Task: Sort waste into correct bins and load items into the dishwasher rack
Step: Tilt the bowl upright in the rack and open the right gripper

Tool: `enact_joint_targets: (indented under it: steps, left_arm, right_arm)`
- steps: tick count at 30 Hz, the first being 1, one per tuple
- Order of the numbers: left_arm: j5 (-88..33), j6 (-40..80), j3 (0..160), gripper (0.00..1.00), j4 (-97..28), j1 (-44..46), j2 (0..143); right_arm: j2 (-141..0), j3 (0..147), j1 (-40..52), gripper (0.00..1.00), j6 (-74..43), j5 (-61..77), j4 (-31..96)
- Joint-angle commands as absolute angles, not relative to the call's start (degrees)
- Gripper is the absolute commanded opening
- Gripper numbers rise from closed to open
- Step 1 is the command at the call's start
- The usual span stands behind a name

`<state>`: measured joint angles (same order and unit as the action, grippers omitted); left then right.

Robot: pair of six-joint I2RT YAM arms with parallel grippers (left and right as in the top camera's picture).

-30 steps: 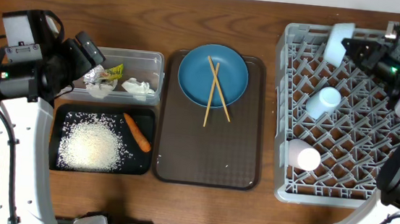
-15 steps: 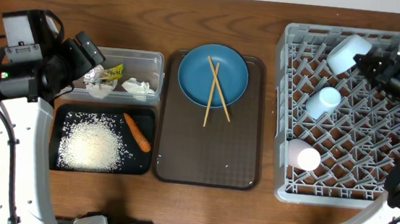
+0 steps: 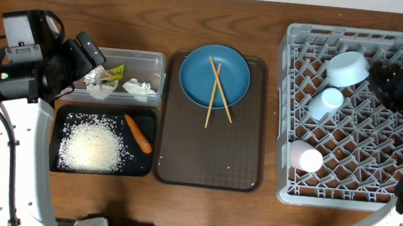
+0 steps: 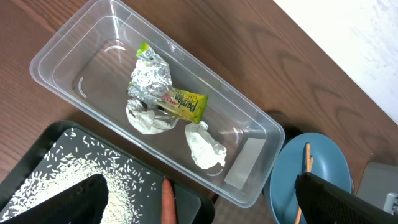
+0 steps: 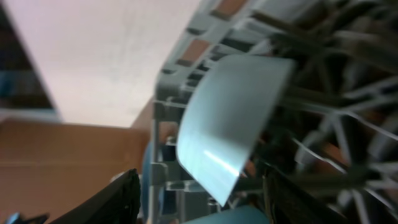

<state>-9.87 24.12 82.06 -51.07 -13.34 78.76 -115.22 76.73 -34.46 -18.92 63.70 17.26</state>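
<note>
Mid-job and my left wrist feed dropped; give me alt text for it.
A clear tub lies diagonally across the view, holding a crinkled yellow-green wrapper and a crumpled white tissue. At lower left a black tray holds loose rice and the end of a carrot; a blue plate with a chopstick shows at lower right.
</note>
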Motion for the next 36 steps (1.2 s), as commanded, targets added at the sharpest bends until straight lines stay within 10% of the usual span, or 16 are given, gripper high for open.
enact_joint_targets:
  steps: [1, 12, 18, 23, 36]
  left_arm:
    - [-8.93, 23.57, 81.65, 0.98, -51.20, -13.50, 78.61]
    - [-8.93, 23.59, 81.65, 0.98, -51.20, -13.50, 78.61]
    - [-8.93, 23.57, 81.65, 0.98, -51.20, -13.50, 78.61]
    - [-8.93, 23.59, 81.65, 0.98, -51.20, -13.50, 78.61]
    - [-8.93, 23.59, 81.65, 0.98, -51.20, -13.50, 78.61]
  right_arm:
    - [-107.77, 76.73, -34.68, 0.63, -12.69, 52.73, 20.27]
    - [-96.27, 76.73, -28.51, 0.61, -3.14, 39.42, 25.80]
    - [-96.33, 76.71, -19.09, 0.43, 4.78, 26.70, 27.00]
    - [-96.53, 76.71, -12.40, 0.08, 9.80, 14.52, 26.37]
    - [-98.61, 76.66, -10.00, 0.05, 9.93, 7.97, 25.26]
